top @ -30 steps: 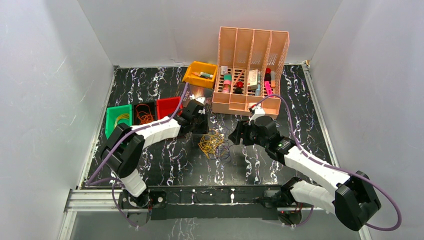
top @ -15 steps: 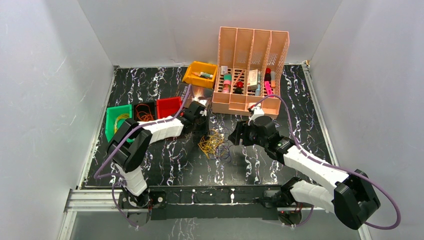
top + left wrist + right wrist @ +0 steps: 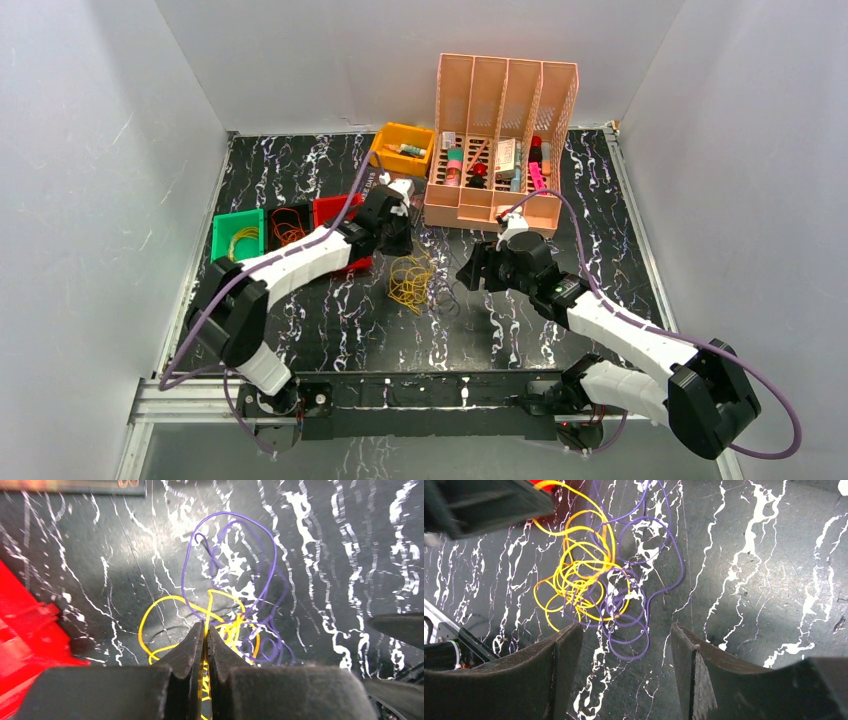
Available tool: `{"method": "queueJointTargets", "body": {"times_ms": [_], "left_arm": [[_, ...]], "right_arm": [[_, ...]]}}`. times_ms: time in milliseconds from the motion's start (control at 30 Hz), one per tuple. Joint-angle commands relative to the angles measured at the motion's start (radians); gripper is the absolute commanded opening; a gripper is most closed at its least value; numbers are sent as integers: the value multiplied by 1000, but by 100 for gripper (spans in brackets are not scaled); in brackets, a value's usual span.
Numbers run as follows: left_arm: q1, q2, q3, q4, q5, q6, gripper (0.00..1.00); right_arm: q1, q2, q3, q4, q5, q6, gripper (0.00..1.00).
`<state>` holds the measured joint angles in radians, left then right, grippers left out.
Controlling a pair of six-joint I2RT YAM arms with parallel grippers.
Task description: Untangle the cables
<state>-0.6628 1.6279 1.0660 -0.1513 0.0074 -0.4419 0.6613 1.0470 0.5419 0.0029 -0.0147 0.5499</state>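
Observation:
A tangle of cables lies mid-table: a yellow cable (image 3: pixel 408 282) and a dark purple cable (image 3: pixel 446 301). My left gripper (image 3: pixel 400 246) is shut on a strand of the yellow cable (image 3: pixel 150 614), which runs up between its closed jaws (image 3: pixel 205 629); the purple cable (image 3: pixel 272 565) loops beyond it on the table. My right gripper (image 3: pixel 470 274) is open and empty just right of the tangle. In the right wrist view its fingertips (image 3: pixel 624 630) straddle the lowest purple loop (image 3: pixel 665 545), with the yellow coils (image 3: pixel 574 575) further ahead.
At the left stand a green bin (image 3: pixel 222 240) holding yellow wire, a black bin (image 3: pixel 290 228) holding orange wire, and a red bin (image 3: pixel 333 212), which also shows in the left wrist view (image 3: pixel 25 630). A yellow bin (image 3: pixel 400 148) and a pink organiser (image 3: pixel 500 140) stand at the back.
My left gripper has moved up, pulling the yellow cable with it; the tangle has stretched and shifted left. The right gripper has barely moved.

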Motion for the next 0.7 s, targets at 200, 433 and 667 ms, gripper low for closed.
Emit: {"method": "queueJointTargets", "body": {"times_ms": [200,433,667], "left_arm": [[-81,-200,136,-176,94,161,0],[-147,-197,267,-229,79,179,0],[-170,-183,393,-260,96,196,0]], "right_arm": [[0,-117,29,198,-27,-51,75],[-1,-217,-7,328,-128,-140,78],[0,-232,-18,385,-166,-213,80]]}}
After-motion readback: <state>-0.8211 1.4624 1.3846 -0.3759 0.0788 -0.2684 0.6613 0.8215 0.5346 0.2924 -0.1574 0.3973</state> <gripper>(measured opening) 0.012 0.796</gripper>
